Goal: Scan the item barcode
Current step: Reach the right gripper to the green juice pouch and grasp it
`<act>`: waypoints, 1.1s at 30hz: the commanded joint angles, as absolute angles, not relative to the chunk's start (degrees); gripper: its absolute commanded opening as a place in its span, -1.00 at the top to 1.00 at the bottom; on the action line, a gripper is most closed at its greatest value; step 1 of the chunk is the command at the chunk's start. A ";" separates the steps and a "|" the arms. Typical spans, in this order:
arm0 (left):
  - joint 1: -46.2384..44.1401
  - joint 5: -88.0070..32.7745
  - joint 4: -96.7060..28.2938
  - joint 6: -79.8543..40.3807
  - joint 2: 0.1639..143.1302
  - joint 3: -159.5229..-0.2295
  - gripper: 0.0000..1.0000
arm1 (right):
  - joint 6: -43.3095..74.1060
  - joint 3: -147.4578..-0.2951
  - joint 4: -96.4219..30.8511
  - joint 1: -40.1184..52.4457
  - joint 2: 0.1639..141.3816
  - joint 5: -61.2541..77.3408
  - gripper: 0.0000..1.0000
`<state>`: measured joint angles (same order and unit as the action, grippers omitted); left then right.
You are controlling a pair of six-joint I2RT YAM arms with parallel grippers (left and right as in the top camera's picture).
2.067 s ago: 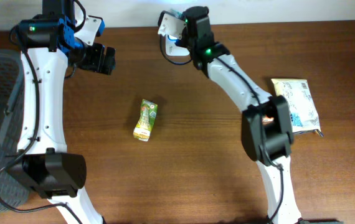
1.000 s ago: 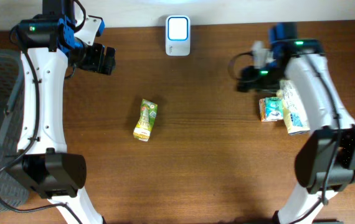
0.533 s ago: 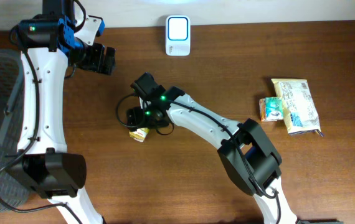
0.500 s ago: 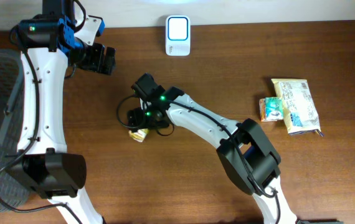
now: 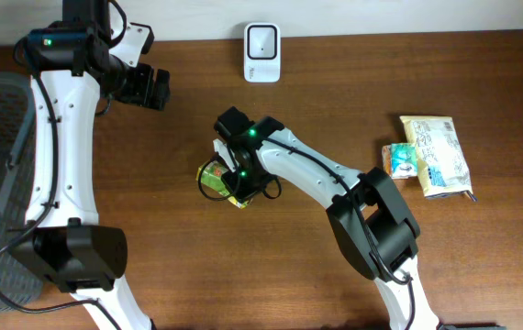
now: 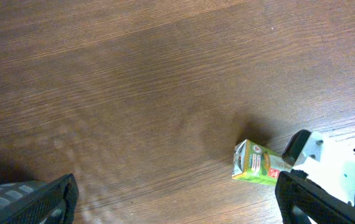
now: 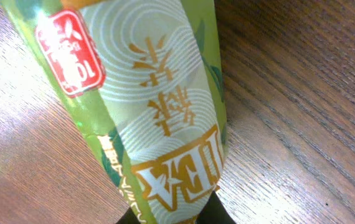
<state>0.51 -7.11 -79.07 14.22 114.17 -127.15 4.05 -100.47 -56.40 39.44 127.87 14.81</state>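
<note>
Two white arms stand at the brown wooden table (image 5: pixel 151 238): the right arm (image 5: pixel 317 172) reaches in from the near edge, elbow bent, so that the right gripper (image 5: pixel 232 181) points down at mid-table with its jaws pinched on the small green soft plastic packet. The packet's face shows white wave lines, gold characters and a red label (upside down in the wrist view), while the left gripper (image 6: pixel 176 186) hangs toward the far left, jaws spread wide.
</note>
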 commanded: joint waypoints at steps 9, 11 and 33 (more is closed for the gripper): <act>0.93 -7.73 -79.00 15.29 113.78 -127.76 -0.99 | 18.35 -106.78 -69.73 36.01 122.19 -27.22 0.92; 0.93 -7.73 -78.98 15.29 113.78 -127.76 -0.98 | 29.36 -102.63 -72.84 37.01 122.21 -39.62 0.92; 0.93 -7.73 -79.00 15.29 113.78 -127.76 -0.98 | -19.07 -97.06 -71.09 4.54 125.43 39.24 -0.38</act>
